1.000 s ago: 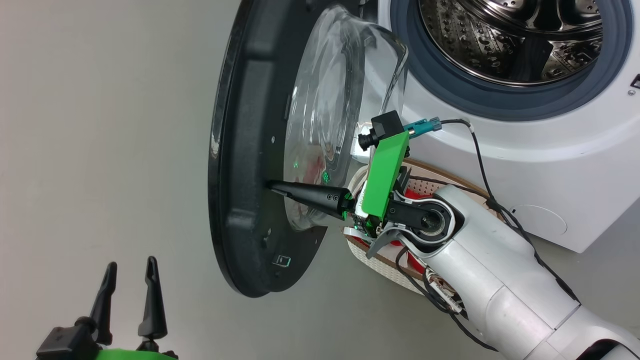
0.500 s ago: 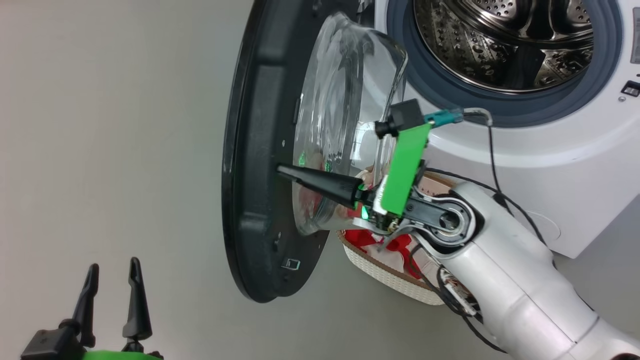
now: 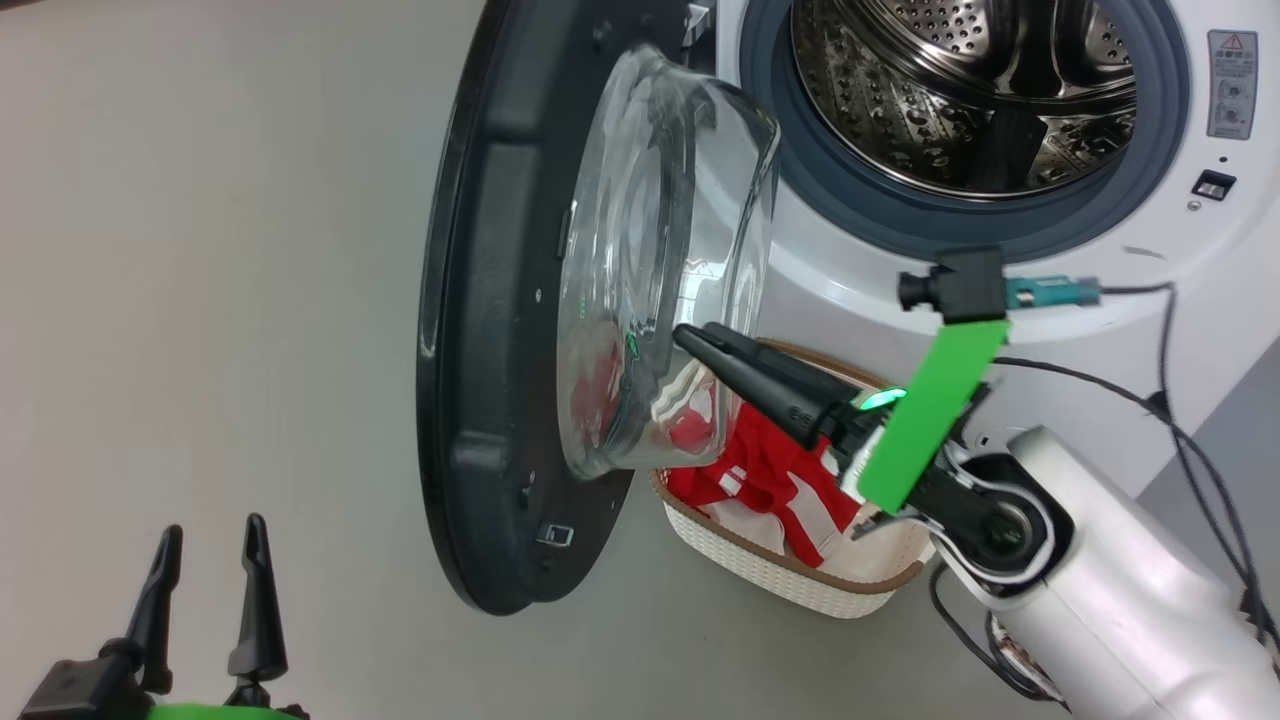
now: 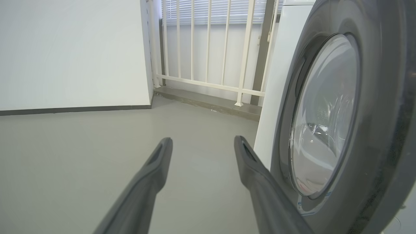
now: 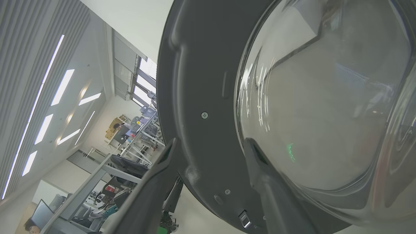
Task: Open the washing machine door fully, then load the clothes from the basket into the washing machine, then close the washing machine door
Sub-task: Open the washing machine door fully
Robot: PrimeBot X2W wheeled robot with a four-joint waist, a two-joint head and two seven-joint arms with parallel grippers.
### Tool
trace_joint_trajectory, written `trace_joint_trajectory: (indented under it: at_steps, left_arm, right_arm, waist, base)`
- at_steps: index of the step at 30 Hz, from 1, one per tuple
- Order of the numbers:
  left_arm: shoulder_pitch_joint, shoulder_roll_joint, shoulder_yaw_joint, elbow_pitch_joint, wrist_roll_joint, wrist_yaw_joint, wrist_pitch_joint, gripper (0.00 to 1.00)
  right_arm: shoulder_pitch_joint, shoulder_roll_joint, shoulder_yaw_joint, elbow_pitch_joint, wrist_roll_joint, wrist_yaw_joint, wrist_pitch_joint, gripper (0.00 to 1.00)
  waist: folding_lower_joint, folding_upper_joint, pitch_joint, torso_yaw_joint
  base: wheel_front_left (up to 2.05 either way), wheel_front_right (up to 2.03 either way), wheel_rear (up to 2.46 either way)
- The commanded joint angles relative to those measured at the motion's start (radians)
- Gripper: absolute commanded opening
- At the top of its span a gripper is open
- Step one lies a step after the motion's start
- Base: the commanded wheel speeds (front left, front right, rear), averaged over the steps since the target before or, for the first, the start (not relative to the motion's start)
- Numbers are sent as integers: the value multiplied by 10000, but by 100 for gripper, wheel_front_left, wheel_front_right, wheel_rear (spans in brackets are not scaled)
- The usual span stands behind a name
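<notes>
The washing machine door [image 3: 490,300] stands open, its inner side and glass bowl [image 3: 660,260] turned toward the washing machine [image 3: 1000,300], whose steel drum [image 3: 960,90] is bare. On the floor below the opening sits the basket [image 3: 790,585] with the red and white clothes [image 3: 770,470] in it. My right gripper [image 3: 700,335] hovers open above the basket, tips close to the bowl's rim and holding nothing. In the right wrist view its fingers [image 5: 260,169] point at the door [image 5: 201,81]. Low on the left, my left gripper [image 3: 205,540] is open and empty beside the door's outer face [image 4: 373,130].
Grey floor [image 3: 200,250] spreads left of the door. A black cable [image 3: 1170,340] hangs from the right wrist camera in front of the machine. A white railing [image 4: 208,48] and a white wall [image 4: 71,52] stand beyond the left gripper.
My right gripper has come off the door's inner face, drawn back to the right over the basket, and opened. The head camera has shifted. The left gripper stays open.
</notes>
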Motion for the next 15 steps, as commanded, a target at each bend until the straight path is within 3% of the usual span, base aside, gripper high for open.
trace_joint_trajectory:
  at_steps: [1, 7, 15]
  left_arm:
    - [-43, 219, 369, -309, 65, -53, -53, 100]
    - [72, 272, 444, -410, 9, -81, -53, 100]
    - [347, 297, 552, -603, -34, -97, -53, 100]
  right_arm:
    - [222, -43, -34, -519, -397, 17, -386, 100]
    - [1041, -941, -84, -1139, -2137, 17, -2010, 100]
    - [1654, -1302, -43, -627, -4668, 17, -3954, 100]
  waist:
    - [0, 0, -12, -33]
    - [0, 0, 19, -166]
    - [0, 0, 50, -477]
  base:
    - [0, 0, 0]
    - [0, 0, 0]
    - [0, 0, 0]
